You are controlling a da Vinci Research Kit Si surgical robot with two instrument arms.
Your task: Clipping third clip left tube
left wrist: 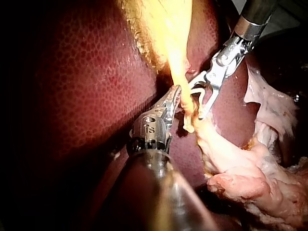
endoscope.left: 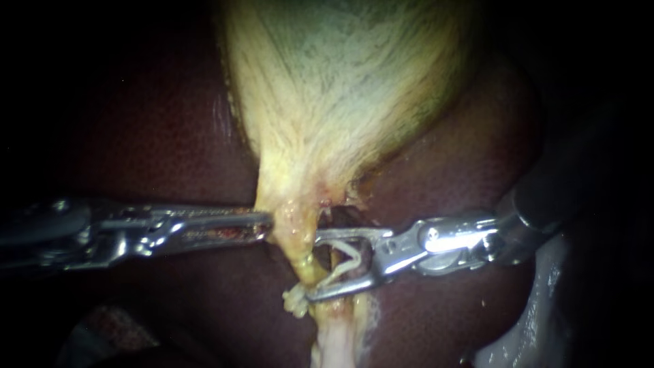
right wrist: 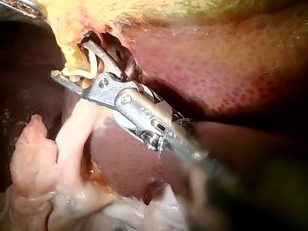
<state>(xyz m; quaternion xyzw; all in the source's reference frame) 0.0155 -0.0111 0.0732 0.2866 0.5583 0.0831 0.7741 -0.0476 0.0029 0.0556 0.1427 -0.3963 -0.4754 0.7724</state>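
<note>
The yellow-white gallbladder (endoscope.left: 340,82) narrows to a neck over the dark red liver (endoscope.left: 157,136). My left instrument (endoscope.left: 267,227) comes in level from the left, its jaws shut on the neck's left edge; the left wrist view shows the same grip (left wrist: 174,98). From the right, my right instrument (endoscope.left: 315,266) holds a thin pale open clip in its open jaws, around the yellow tube just below the neck. Its jaw tips reach that tube. In the right wrist view the jaws (right wrist: 70,60) straddle the tube (right wrist: 83,72). The clip is not yet closed on the tube.
Pale fatty tissue (endoscope.left: 334,341) hangs below the tubes. More whitish tissue (endoscope.left: 538,307) lies at the lower right, and it appears as pink-white folds (left wrist: 250,173) in the left wrist view. Liver surrounds the site on both sides.
</note>
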